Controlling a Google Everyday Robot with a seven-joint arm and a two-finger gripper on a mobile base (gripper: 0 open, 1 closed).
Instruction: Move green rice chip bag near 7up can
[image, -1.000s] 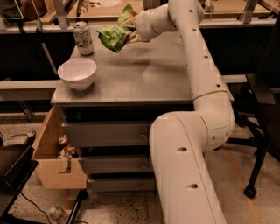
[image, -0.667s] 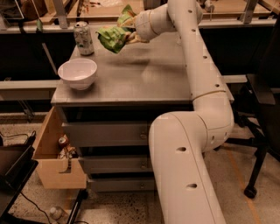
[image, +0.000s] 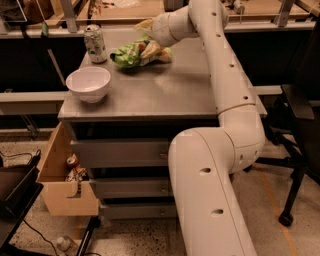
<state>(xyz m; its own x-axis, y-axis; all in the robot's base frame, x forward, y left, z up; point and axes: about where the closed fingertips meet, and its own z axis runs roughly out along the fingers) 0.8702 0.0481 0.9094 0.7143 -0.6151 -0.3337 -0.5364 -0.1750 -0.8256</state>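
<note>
- Change: the green rice chip bag (image: 131, 54) has come down from mid-air and now lies on the table (image: 165, 90), just beside the 7up can (image: 94, 43).
- The gripper (image: 151, 48) sits at the bag's right end; it has let go.
- I judge placement met; retreat remains.

Table (image: 165, 95), bowl (image: 89, 83), 7up can (image: 95, 43), chip bag (image: 126, 55) under hand (image: 151, 49)
</note>
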